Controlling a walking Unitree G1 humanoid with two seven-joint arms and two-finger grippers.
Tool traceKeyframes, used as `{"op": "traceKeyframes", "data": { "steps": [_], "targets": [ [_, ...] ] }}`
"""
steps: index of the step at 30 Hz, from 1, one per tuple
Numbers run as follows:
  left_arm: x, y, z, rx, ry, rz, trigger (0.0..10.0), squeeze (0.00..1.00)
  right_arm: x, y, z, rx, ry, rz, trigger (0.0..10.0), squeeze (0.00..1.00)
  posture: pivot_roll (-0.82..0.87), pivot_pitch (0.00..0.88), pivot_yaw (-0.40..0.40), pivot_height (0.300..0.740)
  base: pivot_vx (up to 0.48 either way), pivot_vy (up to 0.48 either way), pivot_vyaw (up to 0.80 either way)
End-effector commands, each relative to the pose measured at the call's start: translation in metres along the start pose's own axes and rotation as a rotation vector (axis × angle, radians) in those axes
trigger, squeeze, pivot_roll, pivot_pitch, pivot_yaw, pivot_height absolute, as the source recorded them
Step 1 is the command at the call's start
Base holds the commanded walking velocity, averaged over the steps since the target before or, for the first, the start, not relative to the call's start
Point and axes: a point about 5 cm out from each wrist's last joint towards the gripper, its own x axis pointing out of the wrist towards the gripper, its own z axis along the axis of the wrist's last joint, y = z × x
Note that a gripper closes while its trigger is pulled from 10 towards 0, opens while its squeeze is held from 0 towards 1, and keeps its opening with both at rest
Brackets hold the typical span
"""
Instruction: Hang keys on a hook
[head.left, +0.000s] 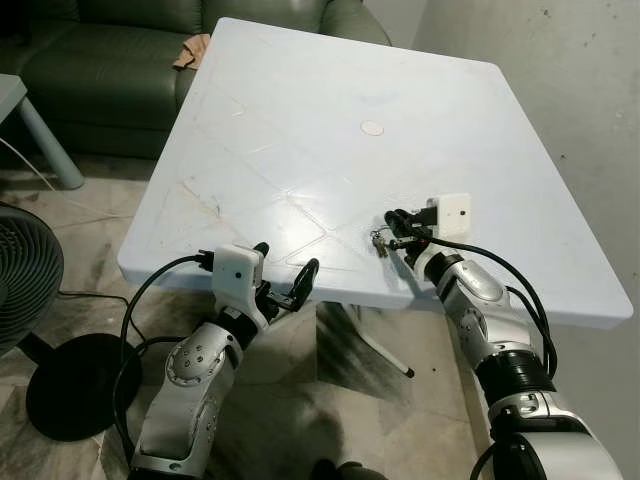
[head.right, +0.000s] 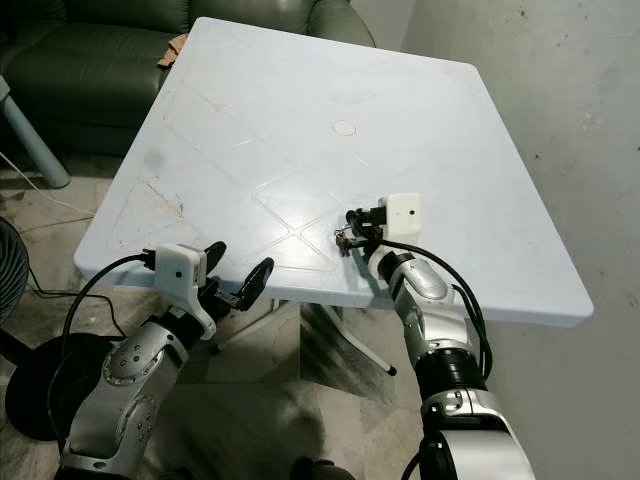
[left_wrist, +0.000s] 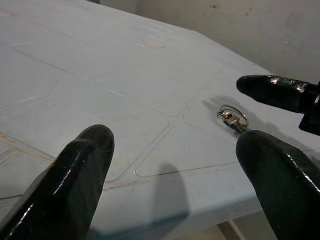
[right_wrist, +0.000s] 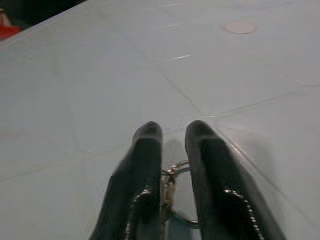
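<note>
Pale blue square plastic bench (head.left: 300, 130) stood before dark green sofa (head.left: 110, 60); black floor fan (head.left: 25, 290) at robot's left. Left gripper (head.left: 285, 275) hovered just off bench's near edge, fingers spread, holding nothing. Right gripper (head.left: 393, 232) lay low over bench near front edge, fingers clenched on small metal keys w/ ring (head.left: 380, 243), keys just above the surface.

The keys (head.left: 380, 243) are held above the table (head.left: 330, 90) near its front edge, between the fingers of the right gripper (head.left: 393, 228). The left gripper (head.left: 284, 276) is placed before that edge, leftward. A sofa (head.left: 110, 60) is set behind the table, a fan (head.left: 25, 275) to its left.
</note>
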Motion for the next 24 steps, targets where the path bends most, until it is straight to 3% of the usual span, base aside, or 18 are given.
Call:
{"op": "traceKeyframes", "data": {
  "steps": [1,24],
  "targets": [
    [0.0008,-0.0028,-0.0014,-0.002,0.001,-0.005,10.0,0.00,-0.0018,-0.0004,-0.0024,0.000,0.011,0.006,10.0,1.00,0.02,0.162,-0.150,0.740,0.000,0.000,0.00],
    [0.0001,-0.0029,-0.0008,0.000,0.002,-0.008,10.0,0.00,-0.0011,0.0073,-0.0095,-0.001,0.054,0.057,10.0,1.00,0.02,0.176,-0.150,0.740,0.000,0.000,0.00]
  ]
}}
